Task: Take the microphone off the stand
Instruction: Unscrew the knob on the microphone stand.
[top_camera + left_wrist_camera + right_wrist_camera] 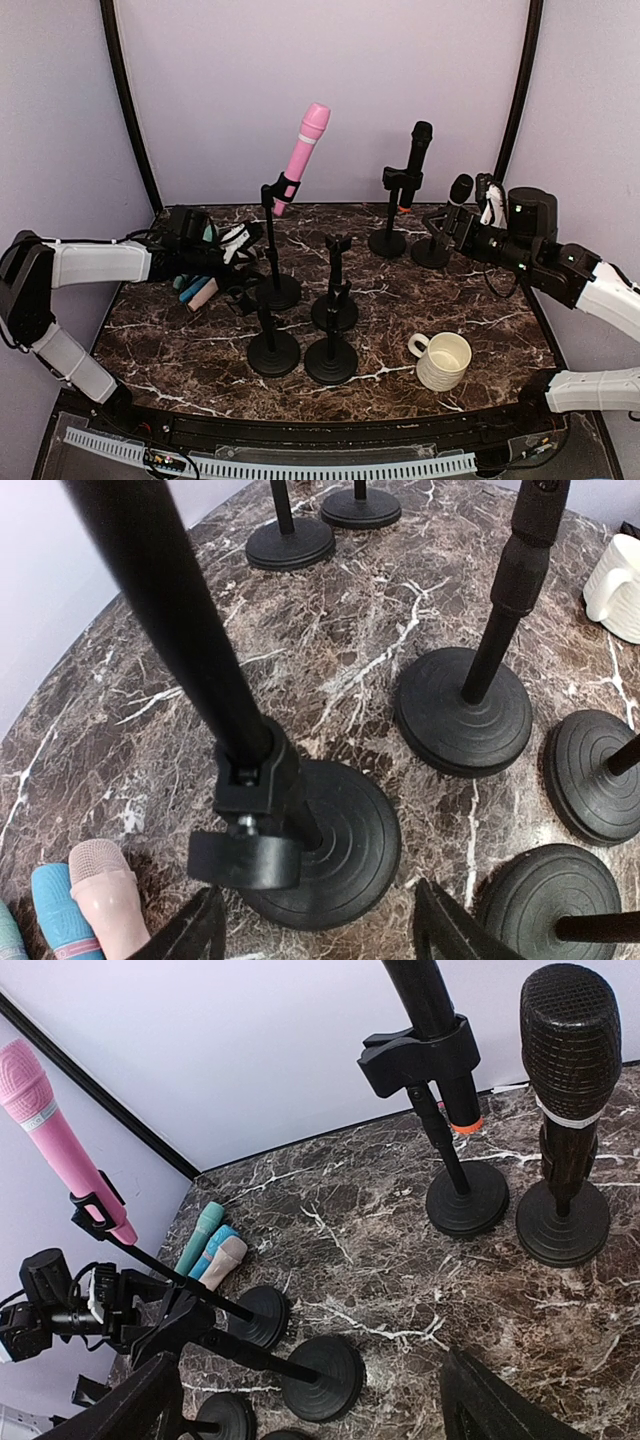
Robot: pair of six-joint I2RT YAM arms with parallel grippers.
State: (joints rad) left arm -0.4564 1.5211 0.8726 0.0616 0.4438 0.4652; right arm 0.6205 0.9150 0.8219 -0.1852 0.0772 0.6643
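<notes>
Fingers (195, 930) of the left gripper (318, 892) stand spread and released, clasping nothing. They sit low over the marble desk (330, 630), with the round base (340, 850) of a tall stand (180, 630) just ahead, between them. That stand's pole rises past a knobbed joint (250, 825) and leans away. In the top view its clip holds the pink microphone (305, 150) high above the left gripper, well apart from it and tilted with its head up and to the right. Beside the gripper, three loose microphones (195, 288) lie flat on the desk. Across the desk the right gripper (470, 222) is likewise wide and empty, near a black microphone (459, 190) upright in a short stand. A second black microphone (414, 160) sits clipped in the next stand over. A cream mug (440, 360) stands near the front.
</notes>
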